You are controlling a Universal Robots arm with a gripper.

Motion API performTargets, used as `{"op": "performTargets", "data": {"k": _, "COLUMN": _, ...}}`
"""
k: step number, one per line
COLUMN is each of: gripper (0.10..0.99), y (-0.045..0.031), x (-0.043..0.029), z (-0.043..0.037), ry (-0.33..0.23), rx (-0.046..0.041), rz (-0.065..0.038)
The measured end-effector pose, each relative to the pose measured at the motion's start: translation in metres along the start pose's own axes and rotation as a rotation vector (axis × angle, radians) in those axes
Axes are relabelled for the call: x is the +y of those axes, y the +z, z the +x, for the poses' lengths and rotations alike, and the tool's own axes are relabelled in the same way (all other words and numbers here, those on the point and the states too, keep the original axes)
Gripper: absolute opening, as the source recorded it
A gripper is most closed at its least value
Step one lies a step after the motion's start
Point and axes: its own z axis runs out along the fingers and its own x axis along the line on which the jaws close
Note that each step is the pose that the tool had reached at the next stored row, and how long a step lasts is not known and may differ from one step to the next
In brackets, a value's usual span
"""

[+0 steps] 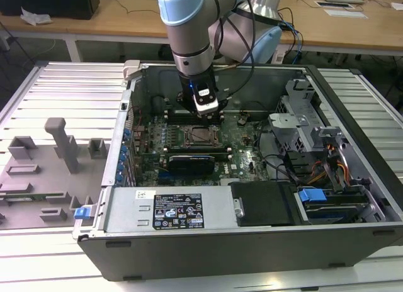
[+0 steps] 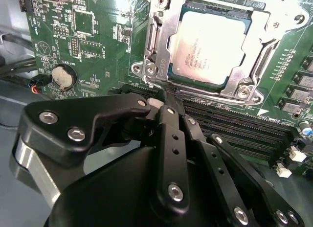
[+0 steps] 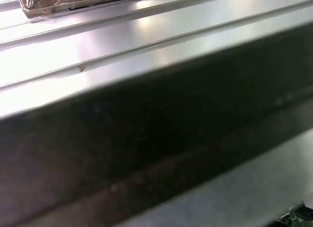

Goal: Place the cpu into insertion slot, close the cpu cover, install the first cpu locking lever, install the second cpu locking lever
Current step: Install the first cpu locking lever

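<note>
My gripper (image 2: pixel 164 101) hangs inside the open case (image 1: pixel 352 197), just above the board (image 2: pixel 98 36), fingers (image 2: pixel 168 139) drawn together with nothing between them. In the exterior view it (image 1: pixel 206 106) sits at upper centre, right over the socket area.

Cpu (image 2: pixel 212 43) already lies in the slot (image 2: pixel 161 46), upper right of the second wrist view, pale top facing up and seated flat as far as I can judge. In the exterior view the slot (image 1: pixel 201 136) sits at frame centre, just above the black card (image 1: pixel 192 161).

Cover (image 2: pixel 266 53) appears down around the cpu, its silver frame bordering the chip on all sides. Levers: I cannot tell from here whether either is hooked home.

My fingertips are just beside the lower left corner of the slot, near the top memory slot (image 2: pixel 234 114).

Risks, my judgement:
- Tips are close to the memory slots; a sideways drift could scrape them.
- If the cover is not fully flat, pressing a lever could bind it or load the cpu unevenly.
- Closed fingers on a thin lever could slip off; it might spring back.
- Cables (image 1: pixel 289 160) at centre right of the exterior view lie well apart, low snag risk.
</note>
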Motion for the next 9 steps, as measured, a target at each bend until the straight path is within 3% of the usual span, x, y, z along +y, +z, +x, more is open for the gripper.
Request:
{"op": "performTargets", "data": {"k": 6, "gripper": 0.106, "y": -0.0055, "x": 0.0010, "z": -0.0011, "ry": 0.000, "rx": -0.0008, "rz": 0.001}}
{"op": "performTargets", "data": {"k": 9, "gripper": 0.106, "y": -0.0084, "x": 0.0014, "z": -0.0017, "ry": -0.004, "rx": -0.0069, "rz": 0.017}}
